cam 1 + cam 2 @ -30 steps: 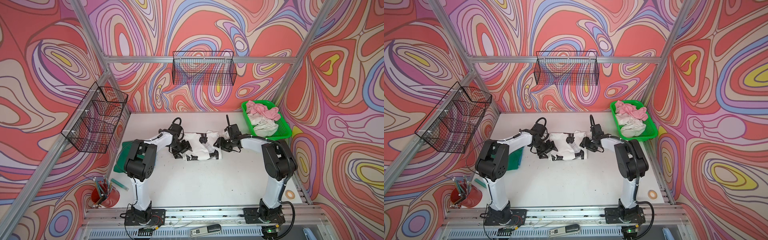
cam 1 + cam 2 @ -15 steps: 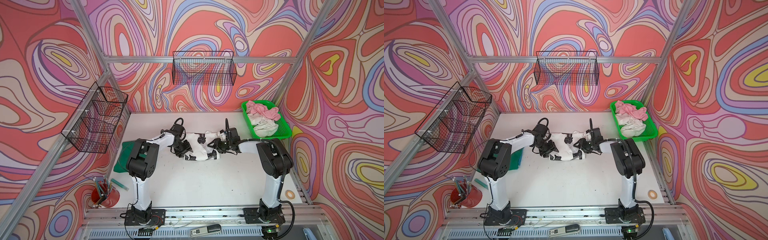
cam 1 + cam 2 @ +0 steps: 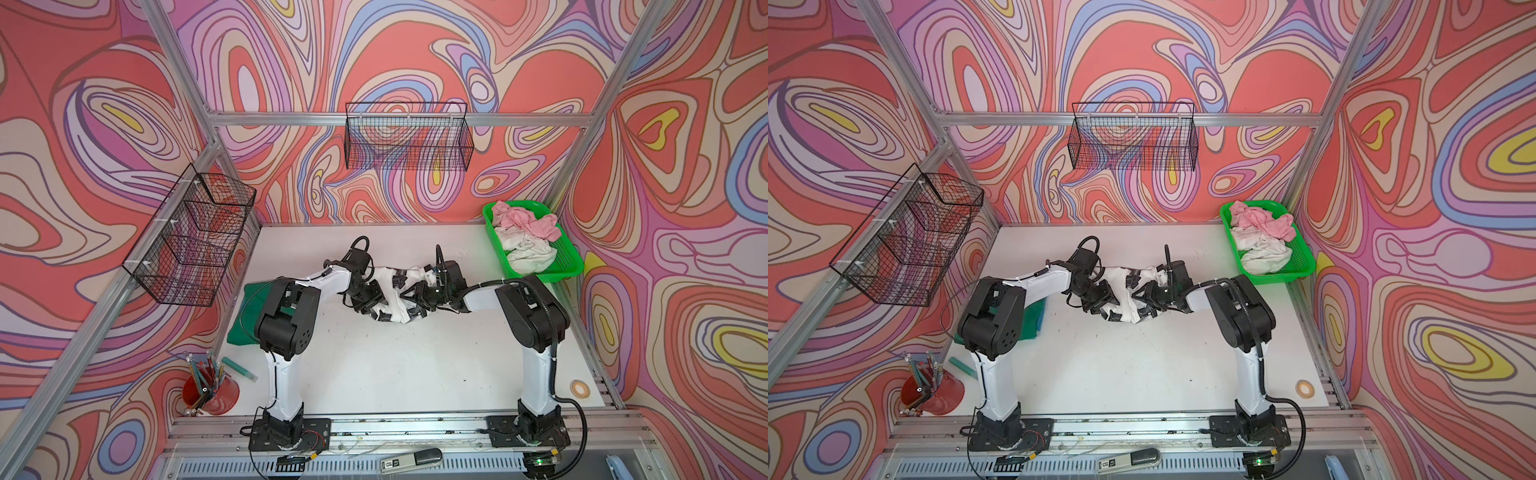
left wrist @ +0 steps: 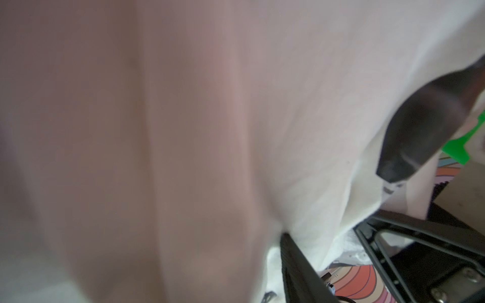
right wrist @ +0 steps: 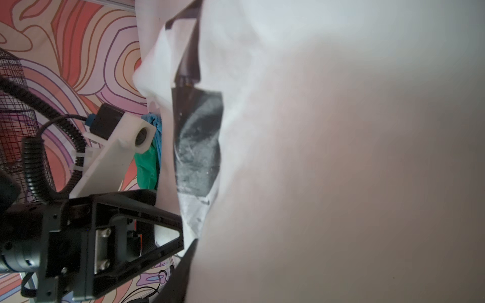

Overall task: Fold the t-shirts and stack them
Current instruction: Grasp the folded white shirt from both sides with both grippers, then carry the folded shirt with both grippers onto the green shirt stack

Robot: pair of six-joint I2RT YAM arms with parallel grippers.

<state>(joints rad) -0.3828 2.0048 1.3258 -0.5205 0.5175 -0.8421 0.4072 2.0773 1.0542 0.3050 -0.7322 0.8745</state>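
A white t-shirt with black patches (image 3: 395, 311) (image 3: 1121, 291) lies bunched between my two grippers at mid-table. My left gripper (image 3: 365, 299) is closing on its left side and my right gripper (image 3: 419, 293) on its right side, close together. White cloth (image 4: 315, 105) (image 5: 341, 131) covers both wrist views, and only one finger (image 4: 299, 270) (image 5: 183, 270) shows in each. A folded dark green t-shirt (image 3: 245, 316) (image 5: 145, 168) lies at the left, partly under my left arm. Pink (image 3: 525, 220) and off-white (image 3: 523, 249) t-shirts sit crumpled in the green basket (image 3: 540, 276).
Black wire baskets hang on the left wall (image 3: 191, 241) and the back wall (image 3: 409, 141). A red cup of pencils (image 3: 212, 395) and a teal stick (image 3: 239, 368) are at the front left. A tape roll (image 3: 579, 388) lies front right.
The right gripper has moved inward toward the left one and the jaws of both have narrowed. The white t-shirt, flat a second ago, is now gathered and bunched between them.
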